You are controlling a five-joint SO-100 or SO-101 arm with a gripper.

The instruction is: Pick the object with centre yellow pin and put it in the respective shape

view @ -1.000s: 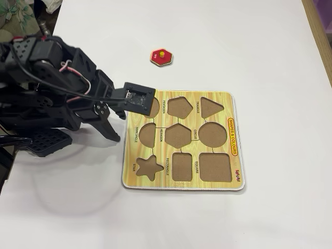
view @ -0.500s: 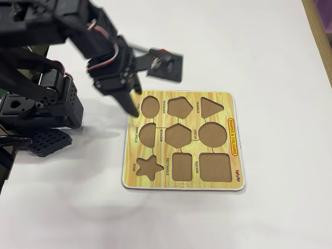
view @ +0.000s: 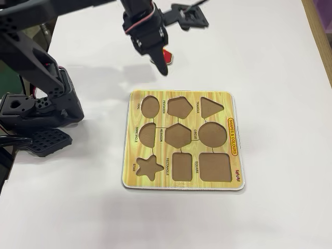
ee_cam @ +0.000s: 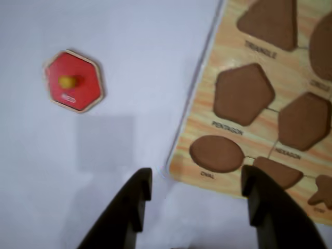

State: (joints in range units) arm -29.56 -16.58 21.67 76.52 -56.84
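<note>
The object with centre yellow pin [ee_cam: 72, 81] is a flat red hexagon with a yellow knob, lying on the white table left of the board in the wrist view. In the fixed view only a red sliver of the object [view: 167, 55] shows behind a dark finger. The respective shape, the brown hexagon cut-out [ee_cam: 304, 121] [view: 178, 136], is empty in the yellow wood-grain board [ee_cam: 197, 129] [view: 155, 181]. My gripper [ee_cam: 197, 179] [view: 161, 62] is open with nothing between its fingers. It hovers above the table by the board's oval corner, short of the red piece.
Other empty cut-outs surround the hexagon: pentagon [ee_cam: 243, 94], oval [ee_cam: 216, 153], triangle [ee_cam: 270, 21], circle [view: 213, 134]. The arm's black base [view: 36, 111] stands at the left in the fixed view. A table edge [view: 317, 36] runs along the far right.
The arm has risen from beside the board's left edge and swung toward the far side of the table. The gripper now hangs next to the red piece, partly hiding it in the fixed view.
</note>
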